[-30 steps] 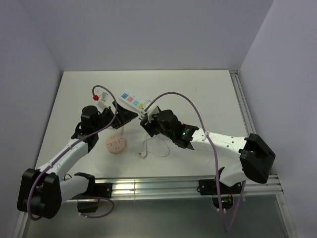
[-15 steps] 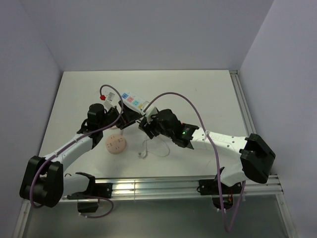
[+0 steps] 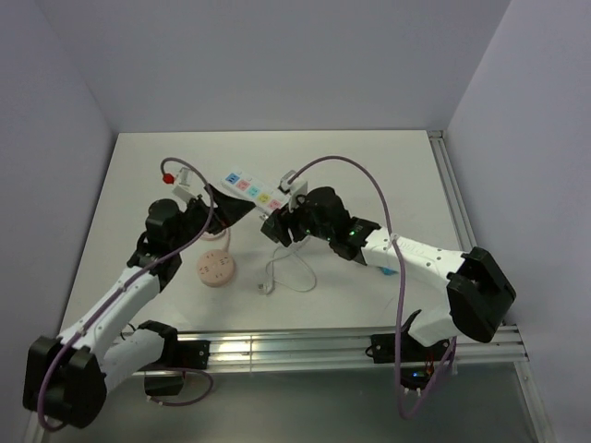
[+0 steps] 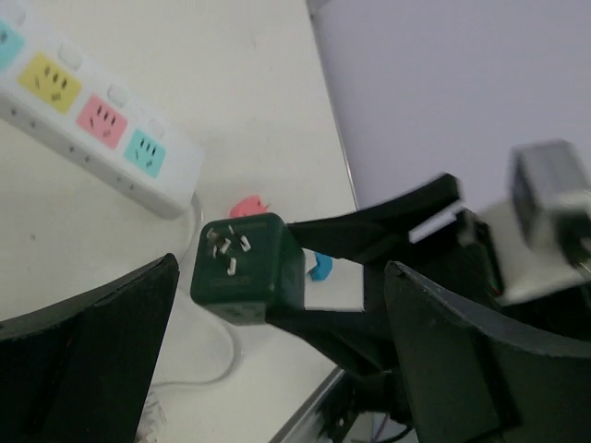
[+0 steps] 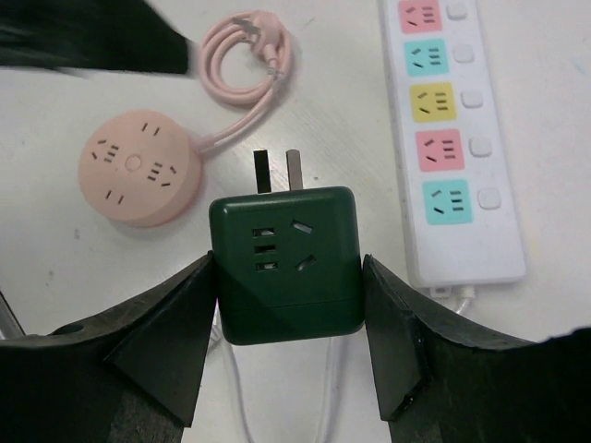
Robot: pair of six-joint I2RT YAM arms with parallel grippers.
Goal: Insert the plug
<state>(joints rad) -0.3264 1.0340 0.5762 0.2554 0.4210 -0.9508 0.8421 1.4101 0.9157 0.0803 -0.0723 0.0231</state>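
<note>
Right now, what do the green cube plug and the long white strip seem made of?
The green cube plug looks like hard moulded plastic, smooth with a soft sheen; its three prongs look like dull metal. The white strip also seems hard plastic, smooth-edged, with coloured panels around its sockets.

Between the right jaws we see a dark green plug adapter (image 5: 284, 268) with grey prongs. Right of the jaws, a white power strip (image 5: 452, 138) carries sockets in pink, teal, yellow, pink, teal. Left of them, a pale pink round socket (image 5: 138, 178) has a coiled cable (image 5: 251, 51), also pink. The fingers (image 5: 157, 360) are black.
</note>
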